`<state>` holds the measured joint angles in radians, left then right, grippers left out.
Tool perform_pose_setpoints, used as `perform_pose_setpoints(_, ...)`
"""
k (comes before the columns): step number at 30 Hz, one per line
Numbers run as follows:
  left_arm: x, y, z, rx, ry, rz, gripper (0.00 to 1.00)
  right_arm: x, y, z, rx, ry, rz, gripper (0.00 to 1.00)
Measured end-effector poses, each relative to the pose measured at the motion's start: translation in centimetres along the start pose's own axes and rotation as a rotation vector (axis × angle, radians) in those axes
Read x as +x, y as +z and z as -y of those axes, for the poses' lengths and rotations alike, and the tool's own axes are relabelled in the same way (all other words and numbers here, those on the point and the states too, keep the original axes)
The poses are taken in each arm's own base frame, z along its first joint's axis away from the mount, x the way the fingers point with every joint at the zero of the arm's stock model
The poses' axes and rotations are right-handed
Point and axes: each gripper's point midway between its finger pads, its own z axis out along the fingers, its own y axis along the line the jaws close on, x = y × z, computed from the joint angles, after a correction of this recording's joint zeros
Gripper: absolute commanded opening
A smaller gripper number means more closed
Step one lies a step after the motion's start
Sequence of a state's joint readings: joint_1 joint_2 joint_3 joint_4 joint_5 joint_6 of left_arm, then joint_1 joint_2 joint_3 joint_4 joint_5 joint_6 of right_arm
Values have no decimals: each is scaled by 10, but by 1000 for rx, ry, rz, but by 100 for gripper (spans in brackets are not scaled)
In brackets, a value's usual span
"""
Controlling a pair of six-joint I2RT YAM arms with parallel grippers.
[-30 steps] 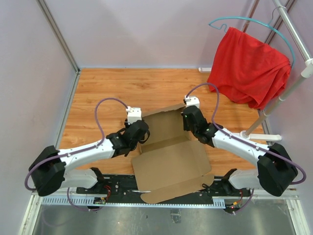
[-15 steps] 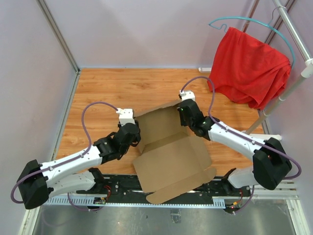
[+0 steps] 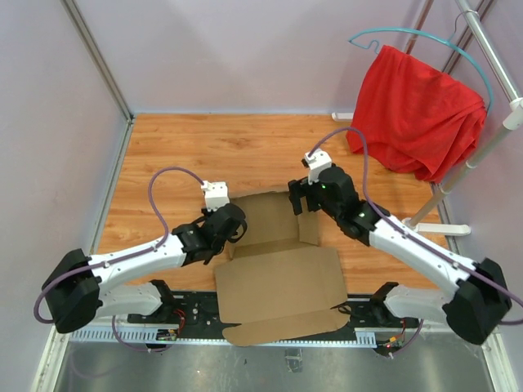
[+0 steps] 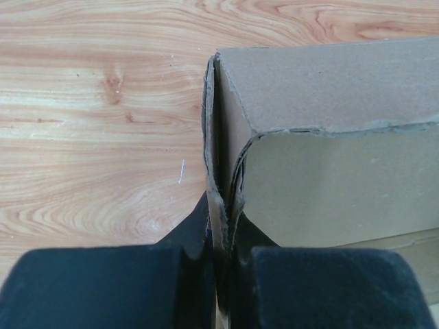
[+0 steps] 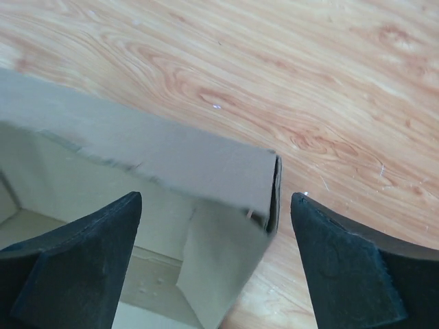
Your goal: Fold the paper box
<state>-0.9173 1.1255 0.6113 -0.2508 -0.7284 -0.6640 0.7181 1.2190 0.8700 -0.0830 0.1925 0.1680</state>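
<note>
Top external view, entry 1: paper box point(image 3: 278, 265). Plain brown corrugated cardboard, partly formed, lying on the wooden table point(image 3: 188, 147) between the two arms. Its broad flat panel reaches back toward the arm bases and passes over the table's near edge. Its raised far wall stands between the two sets of fingers.

Entry 2: left gripper point(image 3: 231, 222), at the box's far left corner.
- Left wrist view: left gripper point(image 4: 221, 236) is closed tight, its fingers point(image 4: 195, 229) pinching the upright doubled edge of the paper box point(image 4: 329, 89).
- The cardboard wall runs on beyond the fingertips and off to one side.
- Bare wood lies on the other side.

Entry 3: right gripper point(image 3: 300, 198), over the box's far right corner.
- Right wrist view: right gripper point(image 5: 214, 205) has its jaws spread wide and grips nothing.
- A folded corner of the paper box point(image 5: 171, 157) sits between and just beyond the fingers point(image 5: 343, 253).
- One finger stands clear over bare wood and the other overlaps the box's open inside.
- Whether that finger touches the cardboard cannot be told.

Entry 4: red cloth point(image 3: 413, 110), draped on a teal hanger point(image 3: 425, 37), well apart from both sets of fingers.
</note>
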Motion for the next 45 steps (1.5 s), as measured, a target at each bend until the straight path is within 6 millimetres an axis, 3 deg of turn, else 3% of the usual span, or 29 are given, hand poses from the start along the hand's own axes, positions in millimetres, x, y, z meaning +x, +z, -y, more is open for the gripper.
perform_pose_setpoints(6,4,8,5,-55,-35,-33,0,-15,-38,-7,-95,16,141,85)
perform_pose_setpoints(12,6,18,11,-147,-74,-69,0,-8,-49,-3,-94,14,129,84)
perform_pose_setpoints(17,5,17,9,-148,-98,-68,0,18,-35,11,-8,7,47,77)
perform_pose_setpoints(23,5,9,7,-120,-102,-73,0,68,-12,23,43,34,-83,62)
perform_pose_setpoints(26,3,7,8,-108,-98,-73,0,81,-1,22,37,48,-115,42)
perform_pose_setpoints(31,2,6,7,-101,-86,-75,0,82,11,13,1,71,-111,4)
perform_pose_setpoints(32,2,6,6,-101,-83,-77,0,85,12,14,9,76,-117,1)
perform_pose_setpoints(39,-1,-1,6,-76,-79,-84,0,79,25,25,129,53,-130,1)
perform_pose_setpoints(45,0,-2,0,-95,-68,-88,0,74,34,17,191,-3,-133,2)
